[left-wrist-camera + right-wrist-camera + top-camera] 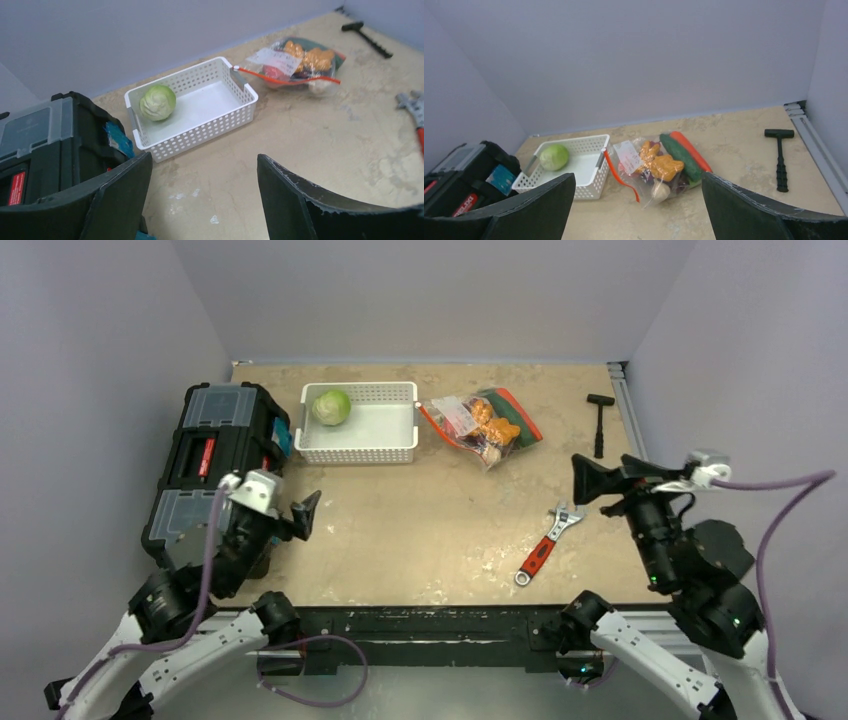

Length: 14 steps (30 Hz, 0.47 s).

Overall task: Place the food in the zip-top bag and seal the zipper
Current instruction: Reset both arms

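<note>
- Left of centre, toward the back of the table [430, 530], stands the white basket [358, 455], the landmark for the rest.
- Inside the basket, in its left-hand end, lies a round green cabbage [331, 407]; it is the only piece of food outside the bag.
- Just beside the basket's right end lies the zip-top bag [480, 425], flat on the table and bulging with food: orange lumpy pieces [664, 164], a long carrot [691, 151], a dark green piece [679, 157] alongside the carrot, and a white radish [659, 190].
- The zipper [440, 427] runs along the bag edge nearest the basket, its upper end almost touching the basket's right wall. Whether the strip is pressed shut cannot be told.
- The left gripper [305, 512] hovers in front of the basket's left end, well apart from it, fingers spread wide with nothing between them.
- The right gripper [585, 482] hangs well to the right of the basket, beyond the bag, fingers likewise spread wide and holding nothing.
- Left of the basket, close alongside, sits a black toolbox [215, 455].
- A red-handled wrench [545, 540] lies in front and to the right of the basket, nearer the arms than the bag.
- A black hammer [600, 420] lies far right of the basket, past the bag.
</note>
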Available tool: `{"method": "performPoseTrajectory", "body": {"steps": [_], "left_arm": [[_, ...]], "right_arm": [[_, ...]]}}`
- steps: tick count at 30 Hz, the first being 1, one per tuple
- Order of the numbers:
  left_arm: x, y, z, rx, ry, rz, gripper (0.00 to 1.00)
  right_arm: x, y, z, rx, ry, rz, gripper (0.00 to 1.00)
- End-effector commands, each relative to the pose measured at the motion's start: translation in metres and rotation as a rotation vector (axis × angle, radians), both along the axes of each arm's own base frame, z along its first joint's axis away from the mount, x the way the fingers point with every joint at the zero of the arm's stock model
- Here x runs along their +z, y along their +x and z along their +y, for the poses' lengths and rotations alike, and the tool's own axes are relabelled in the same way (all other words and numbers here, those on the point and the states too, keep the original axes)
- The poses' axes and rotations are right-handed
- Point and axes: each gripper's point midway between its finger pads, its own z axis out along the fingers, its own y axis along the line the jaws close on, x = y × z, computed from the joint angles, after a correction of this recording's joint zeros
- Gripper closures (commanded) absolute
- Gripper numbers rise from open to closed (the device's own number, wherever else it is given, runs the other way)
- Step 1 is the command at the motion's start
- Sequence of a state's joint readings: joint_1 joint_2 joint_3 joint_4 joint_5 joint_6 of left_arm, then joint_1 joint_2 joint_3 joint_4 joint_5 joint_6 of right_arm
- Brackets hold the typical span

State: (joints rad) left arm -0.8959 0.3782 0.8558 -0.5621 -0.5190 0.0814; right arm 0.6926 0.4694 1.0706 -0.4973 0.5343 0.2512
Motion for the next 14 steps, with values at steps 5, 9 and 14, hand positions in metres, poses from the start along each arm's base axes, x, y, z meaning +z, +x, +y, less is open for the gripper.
{"method": "performPoseTrajectory", "body": {"steps": [5,9,14], "left_arm": [[0.065,-0.039,0.041,0.014,-0.342,-0.040,0.23],[0.083,-0.051,0.048,-0.017,-0.397,-0.065,0.23],[0.092,-0.057,0.052,-0.031,-0.408,-0.083,0.23]], "right_arm": [[0.031,-0.041,-0.052,-0.095,0.098,-0.070,0.01],[0.033,-0.049,-0.060,-0.098,0.127,-0.068,0.01],[0.028,-0.054,-0.061,-0.080,0.094,-0.127,0.01]]}}
